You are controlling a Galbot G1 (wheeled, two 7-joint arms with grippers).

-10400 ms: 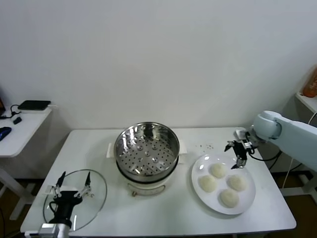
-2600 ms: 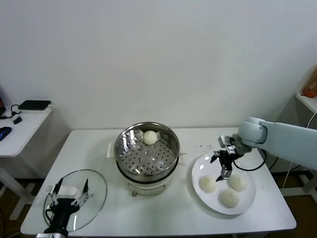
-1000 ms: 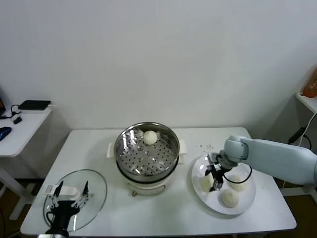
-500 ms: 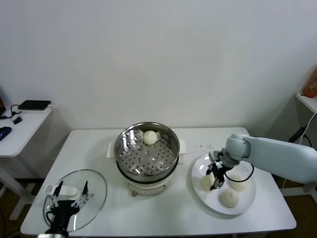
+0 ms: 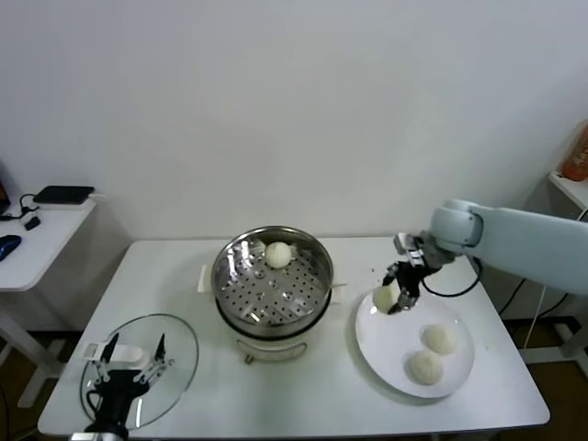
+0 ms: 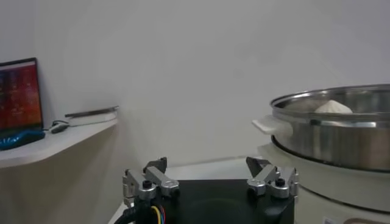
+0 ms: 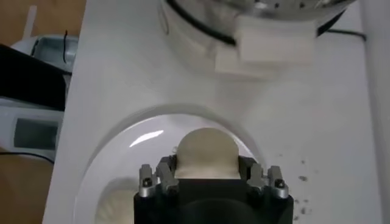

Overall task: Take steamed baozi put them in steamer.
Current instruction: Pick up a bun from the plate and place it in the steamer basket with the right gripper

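My right gripper (image 5: 395,294) is shut on a cream-white steamed baozi (image 5: 385,296) and holds it in the air above the left rim of the white plate (image 5: 377,347). In the right wrist view that baozi (image 7: 206,151) sits between the fingers (image 7: 166,172), over the plate (image 7: 109,152). Two more baozi (image 5: 439,338) (image 5: 424,367) lie on the plate. The shiny steamer (image 5: 273,276) stands mid-table, left of the gripper, with one baozi (image 5: 278,254) at the back of its perforated tray. My left gripper (image 5: 136,349) stays parked and open above the glass lid.
The round glass lid (image 5: 179,367) lies at the table's front left. A low side table (image 5: 46,230) with a black device stands farther left. An orange bottle (image 5: 579,152) is on a shelf at the right edge. The steamer's white handle (image 7: 274,47) is close ahead of the right gripper.
My right gripper has risen off the plate with a baozi in it and moved back, level with the steamer. Two baozi are left on the plate. The left arm has not moved.
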